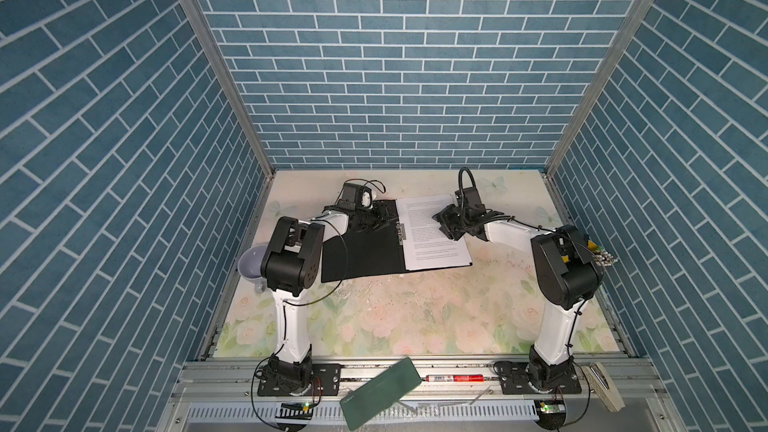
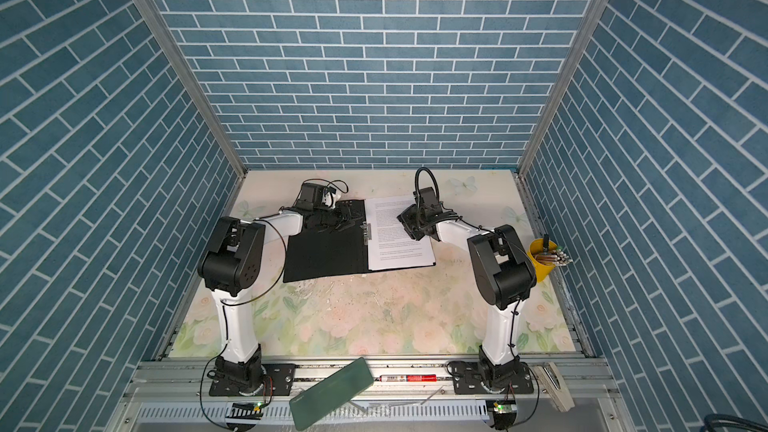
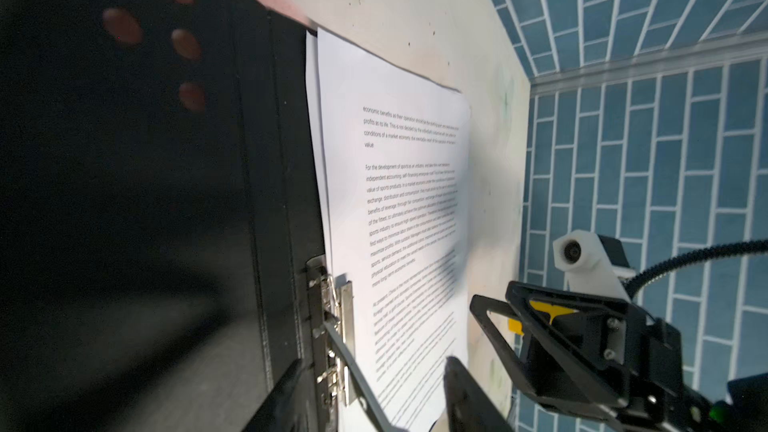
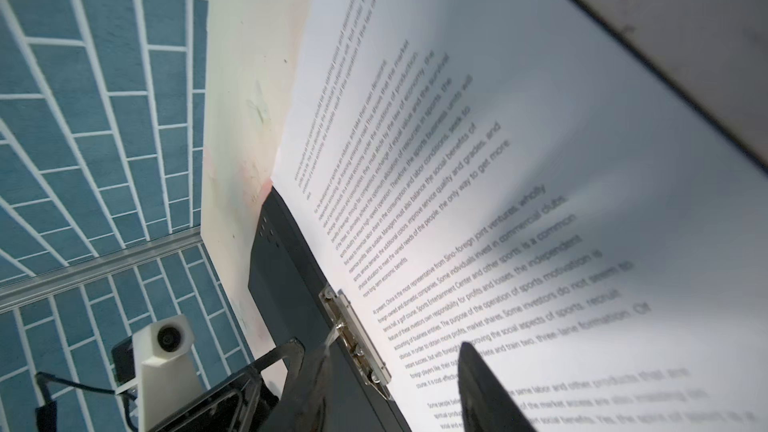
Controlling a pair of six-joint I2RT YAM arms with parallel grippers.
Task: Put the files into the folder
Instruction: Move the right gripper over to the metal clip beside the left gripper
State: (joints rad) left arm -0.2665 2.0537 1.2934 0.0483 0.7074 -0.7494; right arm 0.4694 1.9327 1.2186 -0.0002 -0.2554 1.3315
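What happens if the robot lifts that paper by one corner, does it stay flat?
Probably not: the paper looks thin, so it would likely droop. Pushed, the stack might fan out; its sheet edges look slightly staggered.

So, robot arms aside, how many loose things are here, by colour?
Black open flat folder: 1
White printed paper stack: 1
Grey ceramic mug: 1
Yellow round pen cup: 1
Dark green flat slab: 1
Red slim marker: 1
Pale wooden block: 1
Total: 7
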